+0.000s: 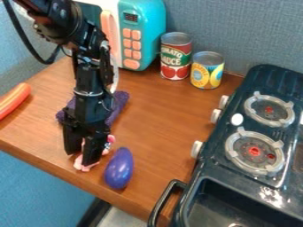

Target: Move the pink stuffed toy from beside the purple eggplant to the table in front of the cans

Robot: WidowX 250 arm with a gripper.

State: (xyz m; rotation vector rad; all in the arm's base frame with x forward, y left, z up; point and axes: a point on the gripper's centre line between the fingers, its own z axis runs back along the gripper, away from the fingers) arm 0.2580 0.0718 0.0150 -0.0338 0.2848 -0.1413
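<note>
On the wooden counter (163,119), the dark stove (260,76) stands along the right edge and the teal microwave (153,26) at the back edge. Under and behind me lies 1 purple cloth (119,101); 2 cans, 1 red (176,56) and 1 yellow (207,71), stand toward the back edge, and 1 orange toy (13,100) lies at the left edge. Near the front edge, the purple eggplant (119,168) rests just right of me. The pink toy (83,167) lies directly below my gripper (82,158), left of the eggplant, its long axis slanting toward the front edge. My fingers look spread, 1 on each side of it, pointing down; my wrist hangs nearly upright.
</note>
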